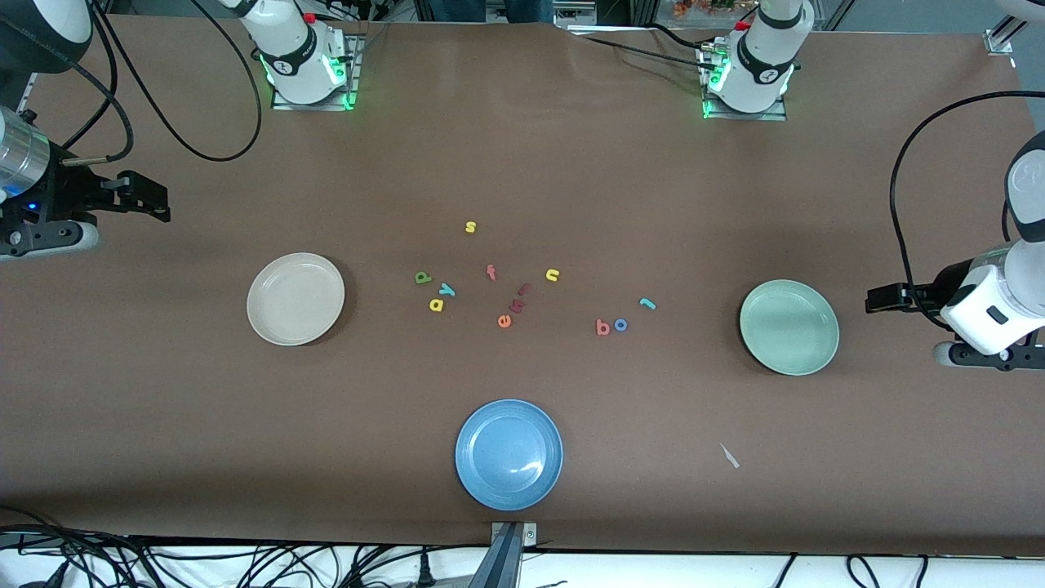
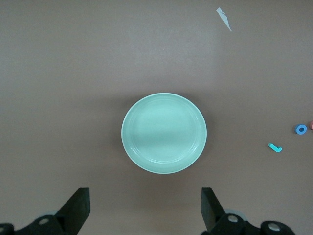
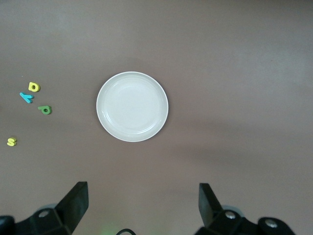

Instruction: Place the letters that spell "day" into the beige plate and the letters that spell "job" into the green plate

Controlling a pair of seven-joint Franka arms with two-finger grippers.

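Observation:
The beige plate (image 1: 295,298) (image 3: 132,106) lies empty toward the right arm's end. Beside it, toward mid-table, are the green d (image 1: 423,278) (image 3: 45,109), teal y (image 1: 446,289) (image 3: 26,97) and yellow a (image 1: 436,305) (image 3: 33,87). The green plate (image 1: 789,327) (image 2: 164,133) lies empty toward the left arm's end. Close to it are the teal j (image 1: 647,304) (image 2: 275,147), blue o (image 1: 620,325) (image 2: 301,129) and red-orange b (image 1: 603,327). My right gripper (image 1: 147,198) (image 3: 143,199) hovers open and empty over bare table beside the beige plate. My left gripper (image 1: 886,297) (image 2: 145,205) hovers open and empty beside the green plate.
A blue plate (image 1: 509,454) sits nearest the front camera at mid-table. Other letters lie in the middle: yellow s (image 1: 470,227) (image 3: 11,142), yellow n (image 1: 553,275), red f (image 1: 491,272), orange e (image 1: 504,321), two dark red pieces (image 1: 521,298). A white scrap (image 1: 729,456) (image 2: 224,17) lies near the green plate.

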